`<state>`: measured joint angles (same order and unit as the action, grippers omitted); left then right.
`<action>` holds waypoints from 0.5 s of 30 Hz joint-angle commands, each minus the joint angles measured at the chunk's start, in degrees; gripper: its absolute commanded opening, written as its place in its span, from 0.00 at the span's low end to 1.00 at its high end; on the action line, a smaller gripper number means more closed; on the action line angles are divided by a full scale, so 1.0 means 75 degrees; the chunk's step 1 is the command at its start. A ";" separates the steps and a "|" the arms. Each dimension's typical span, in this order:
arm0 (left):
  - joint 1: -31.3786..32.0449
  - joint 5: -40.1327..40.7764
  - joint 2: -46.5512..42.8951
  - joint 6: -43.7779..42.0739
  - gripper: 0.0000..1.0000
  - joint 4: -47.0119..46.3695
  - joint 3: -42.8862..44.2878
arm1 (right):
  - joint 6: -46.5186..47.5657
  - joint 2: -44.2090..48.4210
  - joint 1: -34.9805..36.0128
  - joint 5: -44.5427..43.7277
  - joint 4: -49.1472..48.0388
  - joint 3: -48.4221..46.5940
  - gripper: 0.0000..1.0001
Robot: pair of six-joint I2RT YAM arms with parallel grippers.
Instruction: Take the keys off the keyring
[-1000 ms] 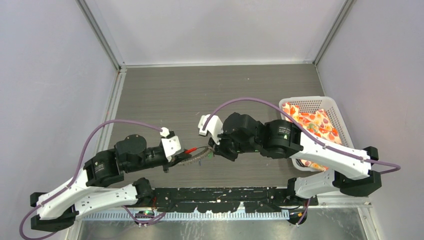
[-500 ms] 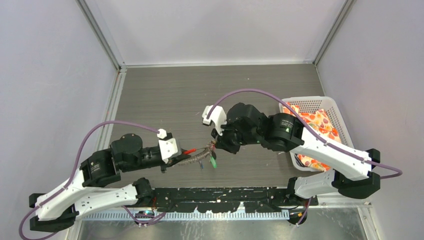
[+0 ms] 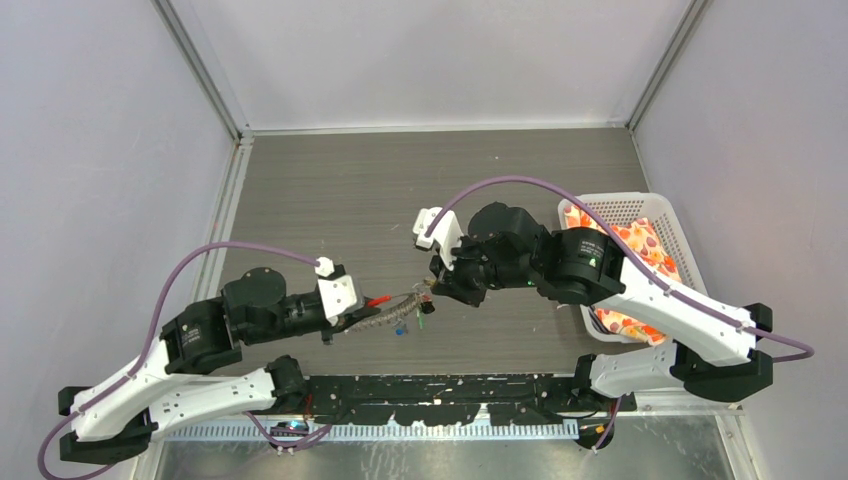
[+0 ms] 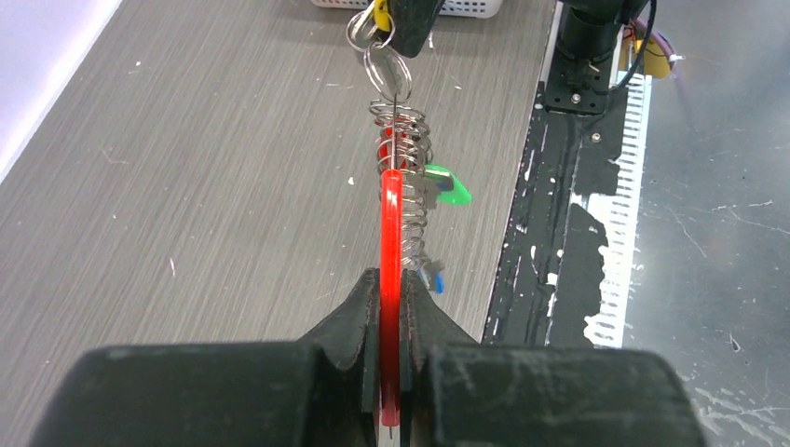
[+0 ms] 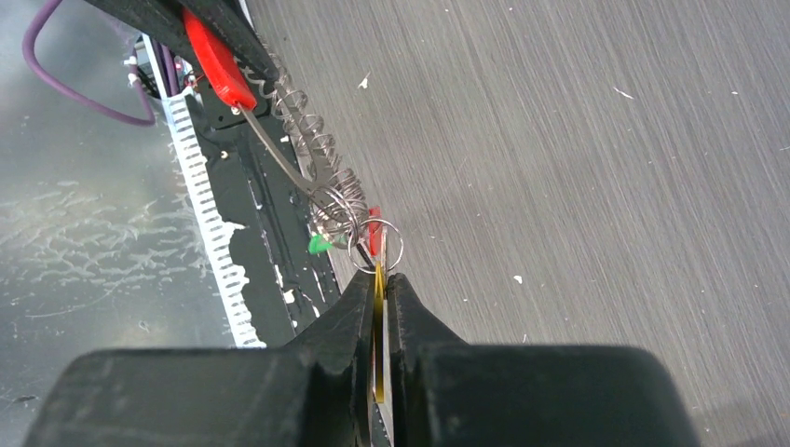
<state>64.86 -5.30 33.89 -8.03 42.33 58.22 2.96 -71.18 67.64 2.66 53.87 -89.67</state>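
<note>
Jaws of the left gripper (image 4: 393,289) are clamped on the red section (image 4: 390,233) of the keyring (image 4: 402,140); the right gripper (image 5: 379,284) is pinched on a yellow key (image 5: 378,372). The keyring is held stretched between them, well apart from the basket (image 3: 655,205), with a green key (image 4: 450,191) and a blue key (image 4: 436,279) hung on it.

light: bright, even, diffuse, from overhead | shadows: faint, soft-edged on the bench (image 3: 330,200) | glare: pale sheen on the metal sheet (image 4: 717,186) past the bench's near edge | focus: overhead view sharp; wrist views soft in nearest foreground | distortion: mild stretch at wrist-view edges
</note>
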 commanded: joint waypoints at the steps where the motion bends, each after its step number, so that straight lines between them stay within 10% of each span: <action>1: 0.0012 0.0309 -0.0010 -0.0228 0.01 -0.0117 0.0088 | 0.0235 0.0095 -0.0049 0.0226 -0.0005 -0.0188 0.01; 15: 0.0012 0.1344 -0.0430 0.1313 0.00 -0.3119 -0.1885 | -0.0568 -0.0173 -0.0052 0.0294 0.0427 -0.0436 0.01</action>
<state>64.97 0.99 32.45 -4.75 33.52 50.17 2.79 -71.44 67.37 4.86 55.72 -90.00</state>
